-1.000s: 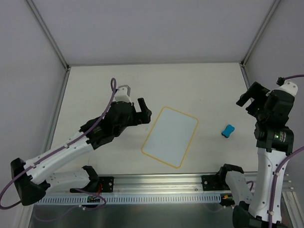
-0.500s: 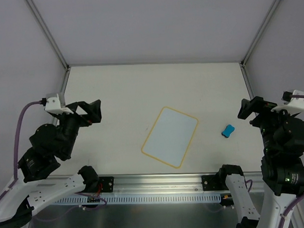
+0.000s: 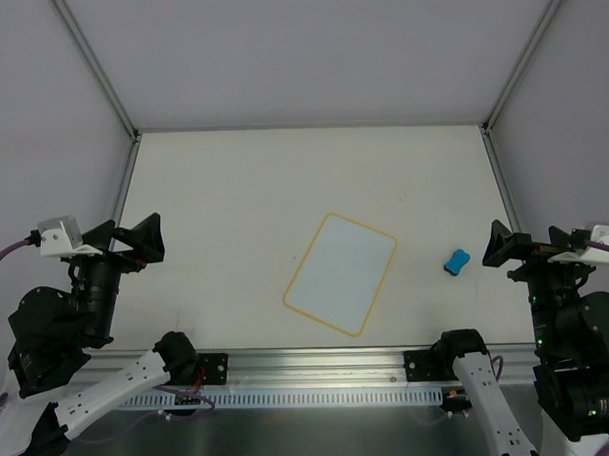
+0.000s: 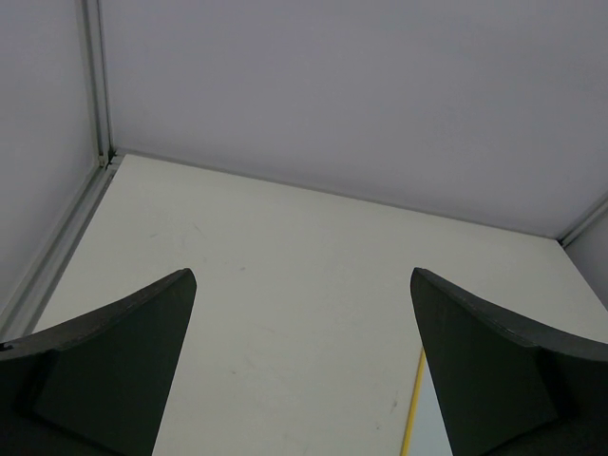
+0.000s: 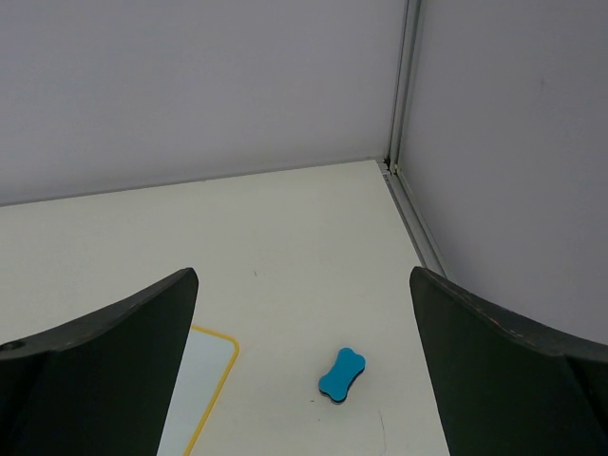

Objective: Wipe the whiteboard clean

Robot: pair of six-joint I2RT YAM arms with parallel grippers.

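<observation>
The small flat whiteboard [image 3: 341, 274] with a thin yellow rim lies in the middle of the white table [image 3: 233, 185] with no writing on it, so the job looks done, and the left end effector [image 3: 125, 238] and right end effector [image 3: 526, 246] are wide open, holding nothing.

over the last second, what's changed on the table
Both arms drew back toward their bases. The left pincer swung away from the whiteboard to the table's left side. The right pincer pulled nearer, ending to the right of the blue eraser. Nothing was grabbed or released; both pincers are open and empty. The whiteboard and eraser stayed put.
</observation>
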